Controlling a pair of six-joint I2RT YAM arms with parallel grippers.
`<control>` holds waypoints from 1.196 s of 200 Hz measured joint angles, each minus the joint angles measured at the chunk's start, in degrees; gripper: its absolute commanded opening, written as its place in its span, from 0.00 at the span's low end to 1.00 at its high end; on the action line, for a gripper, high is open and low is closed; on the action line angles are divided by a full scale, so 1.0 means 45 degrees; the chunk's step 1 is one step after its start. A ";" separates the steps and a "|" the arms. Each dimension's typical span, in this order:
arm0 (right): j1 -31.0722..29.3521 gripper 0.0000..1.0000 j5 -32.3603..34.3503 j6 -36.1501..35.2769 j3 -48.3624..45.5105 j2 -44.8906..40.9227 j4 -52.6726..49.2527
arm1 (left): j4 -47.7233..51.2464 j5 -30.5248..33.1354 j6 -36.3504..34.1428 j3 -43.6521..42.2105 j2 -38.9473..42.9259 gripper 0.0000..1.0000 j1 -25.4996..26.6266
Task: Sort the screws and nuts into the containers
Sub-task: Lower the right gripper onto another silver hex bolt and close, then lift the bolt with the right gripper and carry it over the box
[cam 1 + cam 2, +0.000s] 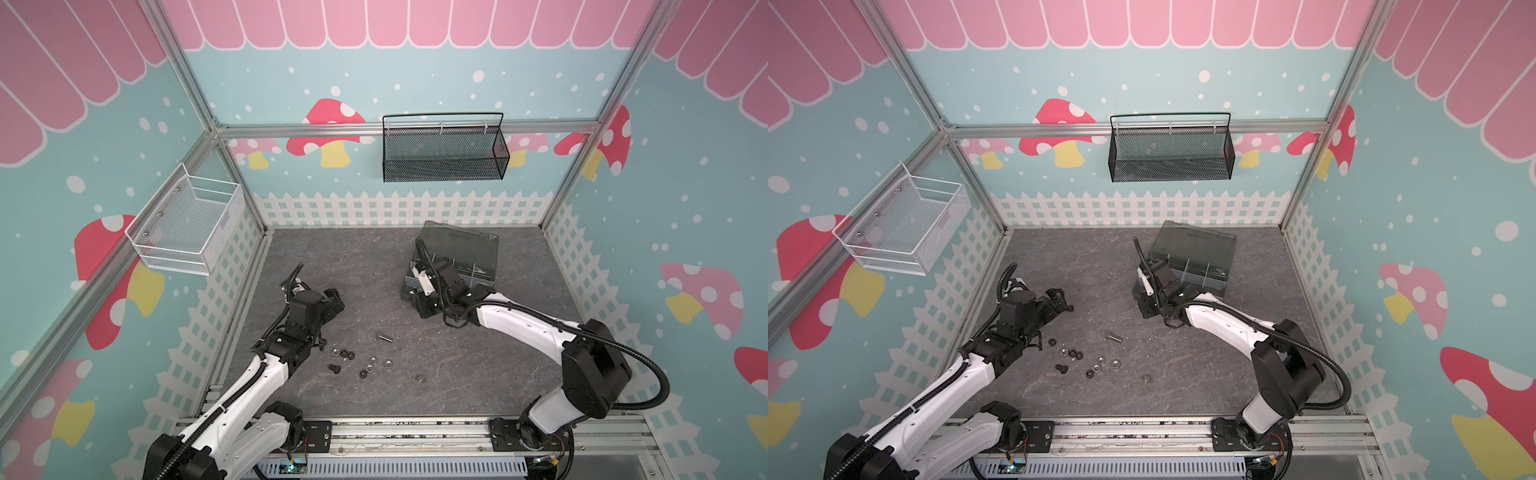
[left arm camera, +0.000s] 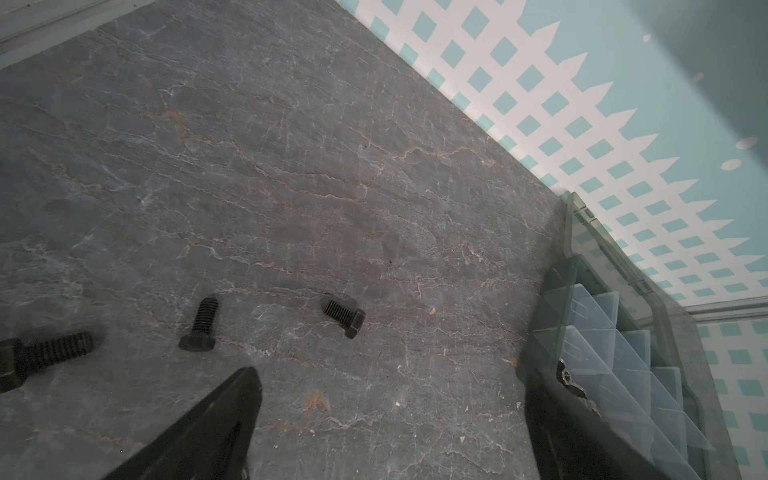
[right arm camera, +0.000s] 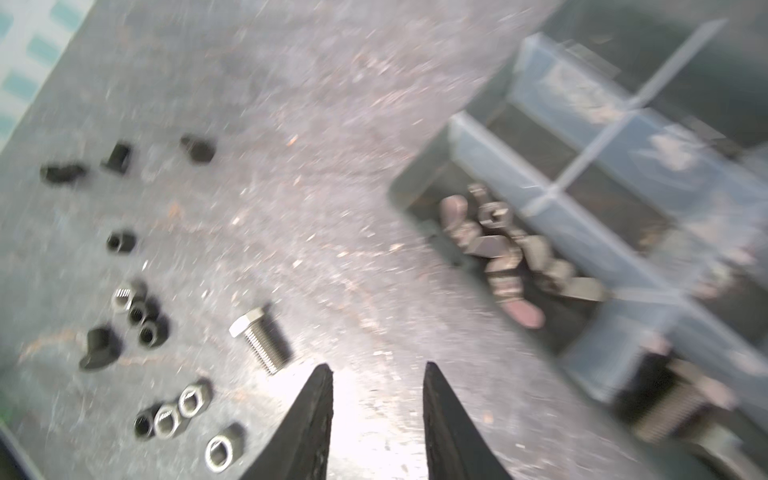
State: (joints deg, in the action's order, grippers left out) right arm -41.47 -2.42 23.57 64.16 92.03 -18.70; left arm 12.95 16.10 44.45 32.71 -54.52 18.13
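Loose screws and nuts lie at the table's front middle: a silver screw [image 1: 385, 337] [image 3: 259, 343], silver nuts [image 1: 372, 360] [image 3: 183, 409] and a black screw [image 1: 333, 368]. The left wrist view shows more black screws [image 2: 199, 324] [image 2: 345, 318] on the stone top. The containers are compartments of a grey organizer box [image 1: 478, 266] [image 1: 1204, 270] with its lid up. One corner compartment [image 3: 498, 249] holds several small metal parts. My right gripper [image 3: 378, 368] [image 1: 417, 305] hangs open and empty by the box's near-left corner. My left gripper [image 2: 392, 374] [image 1: 334, 301] is wide open and empty above the table.
A black mesh basket [image 1: 444, 153] hangs on the back wall and a white wire basket [image 1: 187, 224] on the left wall. One dark nut [image 1: 420, 378] lies apart toward the front right. An aluminium rail [image 1: 415, 432] runs along the front edge.
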 measured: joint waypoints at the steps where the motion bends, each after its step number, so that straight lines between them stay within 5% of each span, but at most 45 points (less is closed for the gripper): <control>1: -0.0058 0.40 0.0000 -0.0015 0.0010 0.0053 -0.0024 | 0.0019 0.0005 0.0000 0.0000 0.0000 1.00 -0.0005; 94: -0.2822 0.46 0.0136 -0.1156 0.1559 0.2968 -0.1001 | 0.0952 0.0321 0.0651 -0.0005 -0.0243 1.00 -0.0432; 155: -0.3094 0.45 0.0534 -0.1622 0.2526 0.4435 -0.1321 | 0.1083 0.0335 0.0845 -0.0005 -0.0345 1.00 -0.0675; 239: -0.3094 0.16 0.0821 -0.1817 0.3361 0.5445 -0.1549 | 0.1093 0.0180 0.0933 -0.0107 -0.0316 1.00 -0.0962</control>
State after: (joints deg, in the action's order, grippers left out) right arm -55.40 1.28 15.40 79.29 116.53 -25.67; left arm 17.87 16.91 48.64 32.23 -55.94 13.80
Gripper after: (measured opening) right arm 0.210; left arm 0.996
